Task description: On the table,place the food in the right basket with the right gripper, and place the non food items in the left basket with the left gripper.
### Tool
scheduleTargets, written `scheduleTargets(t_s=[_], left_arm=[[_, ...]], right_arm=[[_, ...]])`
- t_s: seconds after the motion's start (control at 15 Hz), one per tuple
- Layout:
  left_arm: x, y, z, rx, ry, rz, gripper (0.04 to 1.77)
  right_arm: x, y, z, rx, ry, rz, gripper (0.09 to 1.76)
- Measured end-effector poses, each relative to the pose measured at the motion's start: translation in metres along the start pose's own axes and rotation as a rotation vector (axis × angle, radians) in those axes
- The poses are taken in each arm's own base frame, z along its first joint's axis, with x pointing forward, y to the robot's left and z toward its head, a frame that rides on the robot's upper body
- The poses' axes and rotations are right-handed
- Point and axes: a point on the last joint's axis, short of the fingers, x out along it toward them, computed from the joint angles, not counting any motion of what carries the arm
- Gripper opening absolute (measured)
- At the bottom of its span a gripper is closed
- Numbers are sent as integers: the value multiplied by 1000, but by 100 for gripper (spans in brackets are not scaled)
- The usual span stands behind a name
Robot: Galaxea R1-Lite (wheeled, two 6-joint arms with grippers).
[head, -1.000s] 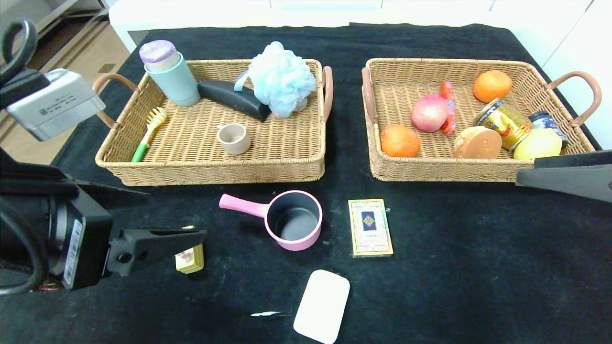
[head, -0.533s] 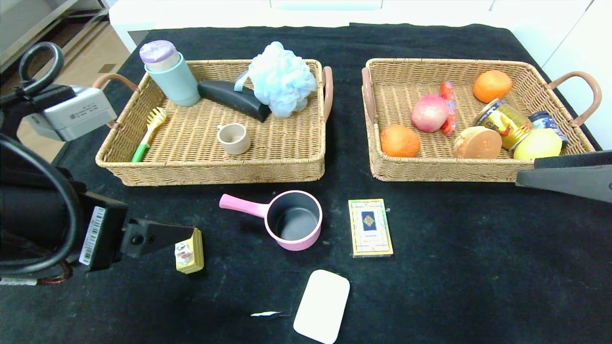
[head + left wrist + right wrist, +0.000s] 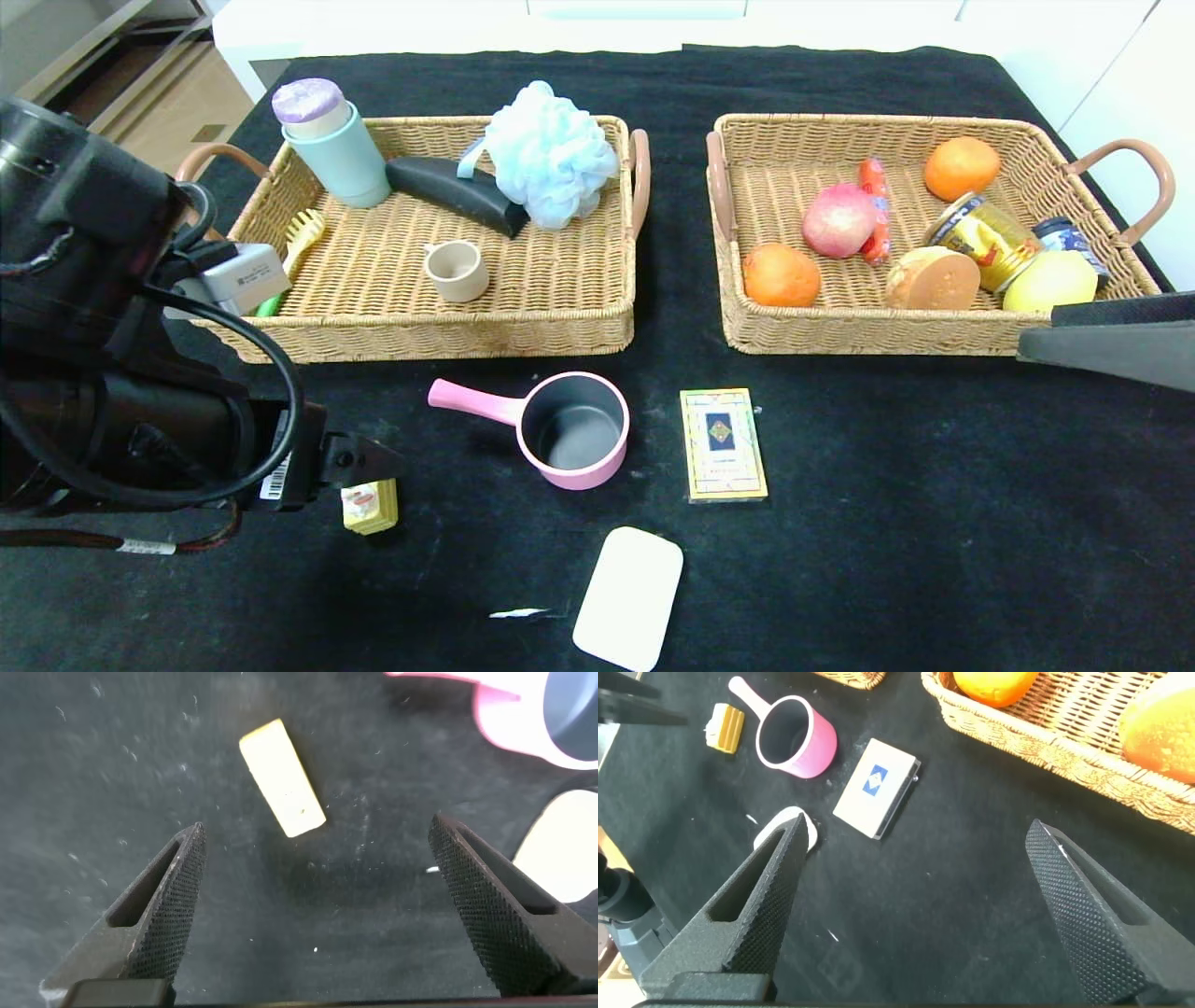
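The left gripper (image 3: 318,915) hangs low over the near left of the table (image 3: 934,523), its two fingers spread wide with nothing between them, and the small yellow block (image 3: 371,505) lies on the cloth just past the fingertips, apart from both. To the right of that block sits the pink saucepan (image 3: 571,431), handle pointing left, upright on the cloth in front of the left basket (image 3: 420,331). Right of the pan lies the card box (image 3: 723,445) with its blue diamond facing up, and nearer the robot, between pan and box, the white flat bar (image 3: 628,597) rests at a slant. The right gripper (image 3: 920,905) is parked at the right edge of the table, just in front of the right basket (image 3: 868,331), fingers also spread wide and holding nothing. Inside that right basket the peach (image 3: 839,220) sits near the middle, with a bumpy orange fruit (image 3: 780,274) at its near left corner. So four non food items are out on the cloth.
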Motion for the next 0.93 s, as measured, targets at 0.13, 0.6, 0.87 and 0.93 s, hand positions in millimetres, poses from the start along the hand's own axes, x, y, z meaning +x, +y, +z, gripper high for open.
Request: scheduleTargets(t_s=[0.13, 0.6, 0.87, 0.93], left_arm=[[9, 2, -1, -32, 29, 17, 172], [39, 13, 3, -150, 108, 67, 172], [58, 17, 9, -189, 130, 61, 172], [61, 17, 9, -192, 139, 66, 172]], right_arm=[[-1, 1, 0, -2, -2, 1, 170], [0, 1, -1, -3, 3, 7, 170], [0, 2, -1, -3, 3, 7, 170], [0, 1, -1, -3, 3, 8, 170]])
